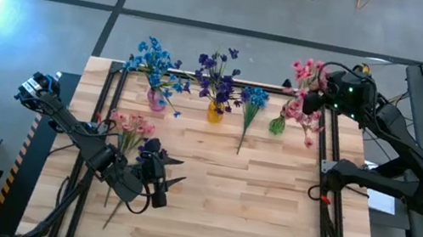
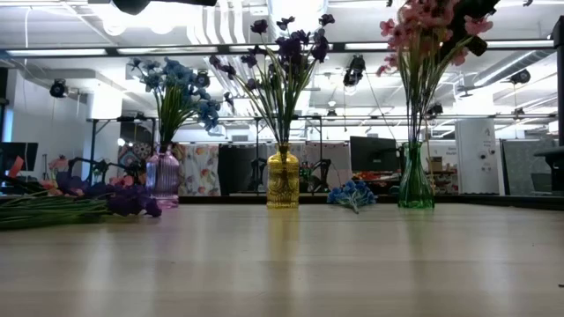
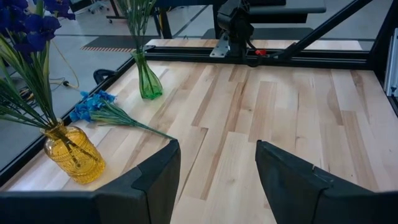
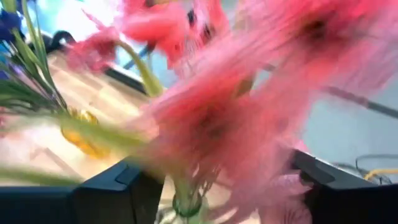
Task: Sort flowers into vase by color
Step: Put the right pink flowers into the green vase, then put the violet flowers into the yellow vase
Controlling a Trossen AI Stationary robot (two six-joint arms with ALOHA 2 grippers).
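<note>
Blue, purple and pink flowers (image 1: 308,76) already stood in three vases at the frame's top, where the right gripper (image 1: 314,102) was apart, while a blue sprig (image 1: 252,100) and a loose bunch (image 1: 134,127) near the left gripper (image 1: 165,181), also apart, waited on the desk (image 1: 249,202).

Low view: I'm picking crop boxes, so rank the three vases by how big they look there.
1. Green vase, tallest.
2. Yellow vase and pink vase: too alike to rank.
All stand in one far row, so nearness hardly skews this.
</note>
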